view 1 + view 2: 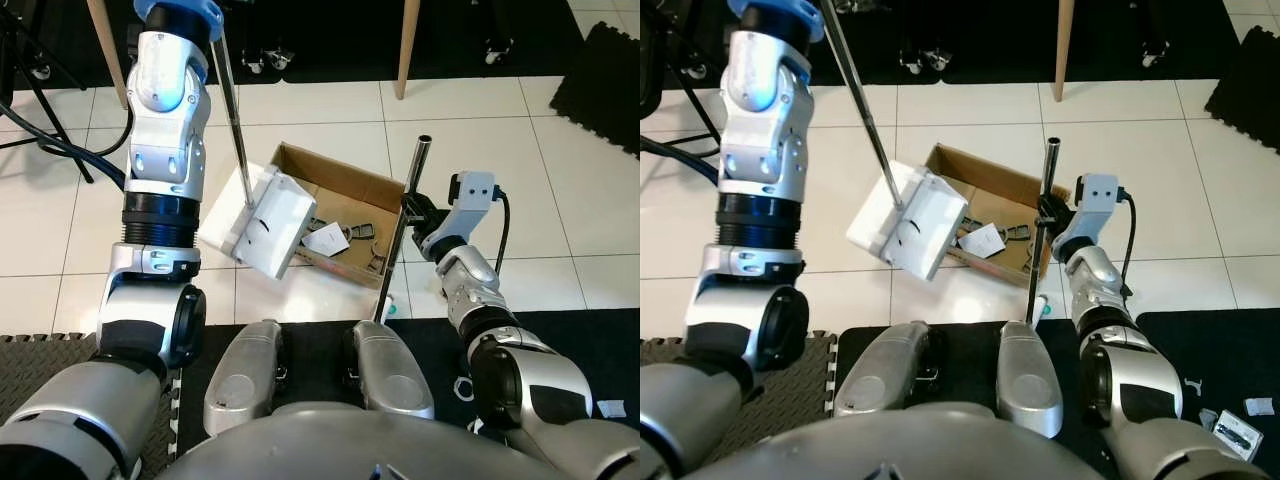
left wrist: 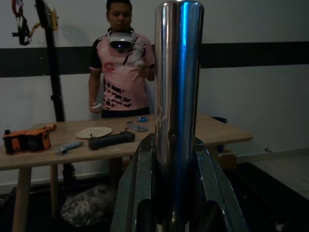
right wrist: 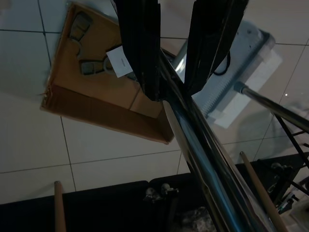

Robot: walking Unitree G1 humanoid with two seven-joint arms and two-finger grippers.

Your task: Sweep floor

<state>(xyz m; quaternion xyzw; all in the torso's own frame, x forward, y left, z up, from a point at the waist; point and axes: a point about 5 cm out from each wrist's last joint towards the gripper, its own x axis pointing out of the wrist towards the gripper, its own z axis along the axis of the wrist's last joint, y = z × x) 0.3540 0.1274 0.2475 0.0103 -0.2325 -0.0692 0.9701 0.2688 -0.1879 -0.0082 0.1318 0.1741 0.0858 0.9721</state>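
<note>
A white dustpan (image 1: pixel 265 222) on a long chrome pole (image 1: pixel 230 95) hangs tilted over the near left corner of an open cardboard box (image 1: pixel 345 185). My raised left gripper (image 2: pixel 176 145) is shut on that pole high up. The box holds a paper scrap (image 1: pixel 325 238) and grey bits. My right gripper (image 1: pixel 412 208) is shut on a second chrome pole (image 1: pixel 400 240), which stands nearly upright at the box's right edge. That pole's foot (image 1: pixel 386 312) meets the floor just ahead of my torso.
Wooden table legs (image 1: pixel 405 50) stand on the white tiles beyond the box. Black cables (image 1: pixel 50 140) trail at the left, and a dark foam mat (image 1: pixel 600 80) lies at the far right. Small litter (image 1: pixel 1240 430) lies near my right side. A person (image 2: pixel 123 72) stands behind a tool-covered table (image 2: pixel 120 140).
</note>
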